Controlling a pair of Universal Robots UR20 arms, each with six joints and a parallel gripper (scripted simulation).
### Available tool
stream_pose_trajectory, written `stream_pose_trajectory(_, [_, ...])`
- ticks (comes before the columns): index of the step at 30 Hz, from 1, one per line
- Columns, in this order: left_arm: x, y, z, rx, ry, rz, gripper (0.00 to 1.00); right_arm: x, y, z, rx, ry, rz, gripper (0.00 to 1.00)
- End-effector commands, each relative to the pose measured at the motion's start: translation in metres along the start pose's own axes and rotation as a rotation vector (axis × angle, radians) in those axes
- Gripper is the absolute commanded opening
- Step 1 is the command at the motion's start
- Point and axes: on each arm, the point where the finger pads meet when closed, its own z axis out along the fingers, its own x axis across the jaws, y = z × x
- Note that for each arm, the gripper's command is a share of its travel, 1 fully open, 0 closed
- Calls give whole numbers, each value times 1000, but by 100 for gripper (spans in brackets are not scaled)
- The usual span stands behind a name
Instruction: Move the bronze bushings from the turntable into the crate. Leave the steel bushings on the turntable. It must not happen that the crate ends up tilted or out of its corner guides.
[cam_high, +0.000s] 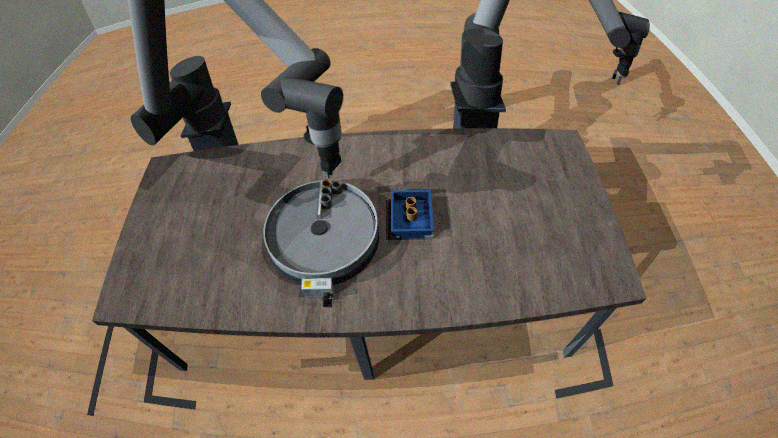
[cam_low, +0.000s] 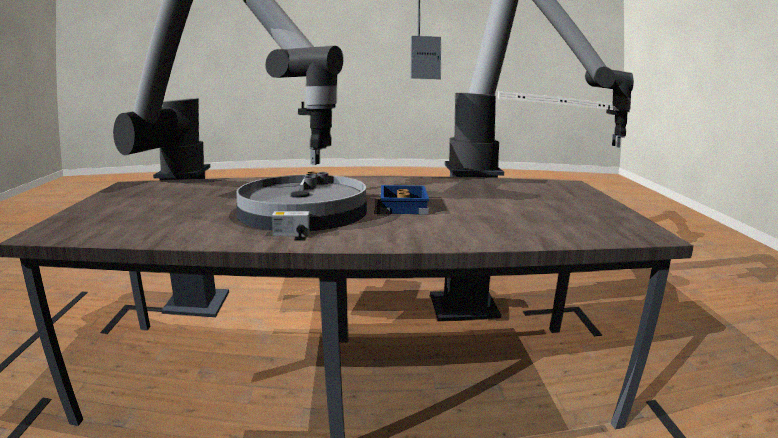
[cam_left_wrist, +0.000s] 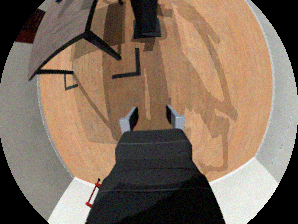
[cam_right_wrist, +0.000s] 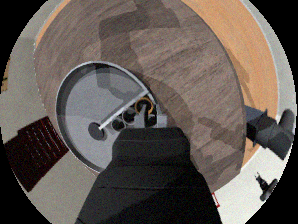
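right gripper, jaws narrowly parted, empty, above far-side bronze ring-shaped bushing; probably narrowed to clear neighbours. left gripper open, far right; blue box-shaped crate level.

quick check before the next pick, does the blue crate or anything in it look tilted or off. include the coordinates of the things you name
Nothing stands out: the blue open-topped crate (cam_high: 412, 233) (cam_low: 404, 207) looks level, and the two bronze ring-shaped bushings (cam_high: 411, 213) (cam_low: 403, 193) lie inside. The corner guides are too small to judge fully.
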Motion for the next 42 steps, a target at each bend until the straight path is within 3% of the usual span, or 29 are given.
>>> stream_pose_trajectory(1, [0, 0, -1, -1, 0, 0, 100, 0, 0, -1, -1, 0, 0, 36])
stream_pose_trajectory(9, [0, 0, -1, -1, 0, 0, 100, 0, 0, 0, -1, 0, 0, 36])
stream_pose_trajectory(16, [0, 0, -1, -1, 0, 0, 100, 0, 0, 22, -1, 0, 0, 36])
stream_pose_trajectory(42, [0, 0, -1, -1, 0, 0, 100, 0, 0, 22, -1, 0, 0, 36])
